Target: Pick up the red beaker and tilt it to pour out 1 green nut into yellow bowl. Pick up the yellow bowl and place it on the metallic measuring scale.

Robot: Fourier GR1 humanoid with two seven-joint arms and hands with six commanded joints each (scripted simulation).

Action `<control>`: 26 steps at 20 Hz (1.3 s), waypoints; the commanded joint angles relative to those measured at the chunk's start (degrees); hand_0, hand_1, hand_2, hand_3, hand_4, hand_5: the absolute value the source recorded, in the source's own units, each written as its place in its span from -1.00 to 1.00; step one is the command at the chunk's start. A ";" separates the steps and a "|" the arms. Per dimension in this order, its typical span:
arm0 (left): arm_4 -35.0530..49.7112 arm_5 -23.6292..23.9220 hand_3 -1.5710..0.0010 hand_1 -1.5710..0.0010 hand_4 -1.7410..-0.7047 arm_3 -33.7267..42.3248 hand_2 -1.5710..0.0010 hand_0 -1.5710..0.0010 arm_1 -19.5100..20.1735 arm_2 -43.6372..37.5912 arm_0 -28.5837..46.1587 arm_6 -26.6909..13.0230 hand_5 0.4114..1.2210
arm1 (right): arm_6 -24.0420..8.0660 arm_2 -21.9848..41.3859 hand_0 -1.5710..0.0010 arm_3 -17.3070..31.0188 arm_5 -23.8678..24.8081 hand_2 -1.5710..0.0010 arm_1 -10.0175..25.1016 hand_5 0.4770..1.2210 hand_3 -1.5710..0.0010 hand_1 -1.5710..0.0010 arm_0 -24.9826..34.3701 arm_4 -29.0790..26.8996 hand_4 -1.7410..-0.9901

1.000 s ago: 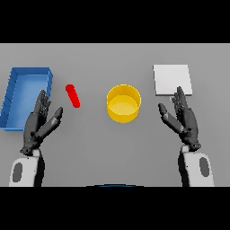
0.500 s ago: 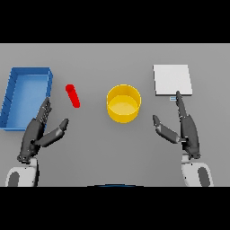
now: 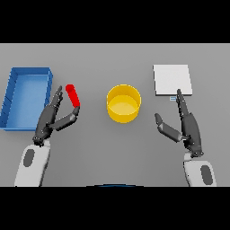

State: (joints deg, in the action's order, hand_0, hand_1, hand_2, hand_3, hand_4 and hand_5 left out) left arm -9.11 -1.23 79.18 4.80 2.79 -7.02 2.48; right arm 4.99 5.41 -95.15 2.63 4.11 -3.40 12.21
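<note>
The grey table (image 3: 112, 148) filled the frame. At its left edge lay a blue tray (image 3: 12, 96); at the upper right lay the metallic measuring scale (image 3: 172, 79), a flat pale square. The yellow bowl (image 3: 123, 103) stood in the centre, well apart from both.

The left hand (image 3: 50, 119) reached up from the lower left, and the right hand (image 3: 186, 126) rose from the lower right, its fingers straight and released, one fingertip pointing up toward the near edge of the scale. It held nothing.

Smallest was the red beaker (image 3: 72, 95), left of centre, between the tray and the bowl. Its long axis ran from upper left to lower right. It lay just up and to the right of the left hand's palm, in the gap between the long fingers on its left and the thumb reaching toward its lower end. Those fingers were spread and had not yet closed; whether the thumb touched the beaker could not be told. The left hand was plainly the nearer one, so the pick-up looked to be its job. No green nut could be made out.
</note>
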 commanded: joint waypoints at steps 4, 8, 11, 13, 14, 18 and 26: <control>-0.16 0.93 1.00 1.00 -0.09 -4.85 1.00 1.00 -0.30 -1.20 -4.91 0.77 -0.34 | 0.66 0.15 1.00 0.34 0.53 1.00 0.17 -0.58 1.00 1.00 -0.16 1.02 0.26; -0.47 1.39 1.00 1.00 -0.13 -10.67 1.00 1.00 -0.63 -2.16 -9.52 1.42 -0.32 | 0.39 0.36 1.00 -0.80 0.72 1.00 0.05 -0.56 1.00 1.00 -0.77 1.25 0.26; -1.45 2.04 1.00 1.00 -0.14 -14.66 1.00 1.00 -1.18 -2.16 -12.71 2.01 -0.31 | -0.69 0.27 1.00 -1.06 0.38 1.00 0.28 -0.55 1.00 1.00 -0.39 0.99 0.25; -1.16 2.06 1.00 1.00 -0.13 -16.23 1.00 1.00 -0.95 -2.87 -14.45 1.62 -0.33 | -0.52 0.51 1.00 -0.63 0.28 1.00 -0.18 -0.55 1.00 1.00 -0.21 0.85 0.26; -1.28 1.94 1.00 1.00 -0.13 -16.39 1.00 1.00 -0.82 -2.78 -14.50 1.87 -0.33 | -0.11 0.16 1.00 -1.00 0.09 1.00 0.03 -0.56 1.00 1.00 -0.86 0.33 0.26; -0.39 1.53 1.00 1.00 -0.17 -19.96 1.00 1.00 -1.40 -3.80 -17.32 2.76 -0.32 | -0.38 0.01 1.00 -1.30 -0.05 1.00 0.19 -0.56 1.00 1.00 -1.52 0.07 0.26; 2.09 3.86 0.30 0.39 -0.43 -25.38 0.33 0.44 -3.33 -7.41 -20.80 5.29 0.14 | -0.64 0.01 1.00 -1.40 0.71 1.00 0.01 -0.55 1.00 1.00 -0.90 0.70 0.29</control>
State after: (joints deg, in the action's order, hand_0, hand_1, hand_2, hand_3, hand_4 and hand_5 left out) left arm -7.02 2.63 53.80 1.46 -4.62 -27.84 7.66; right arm 4.29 5.42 -96.56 3.34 4.11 -4.27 12.91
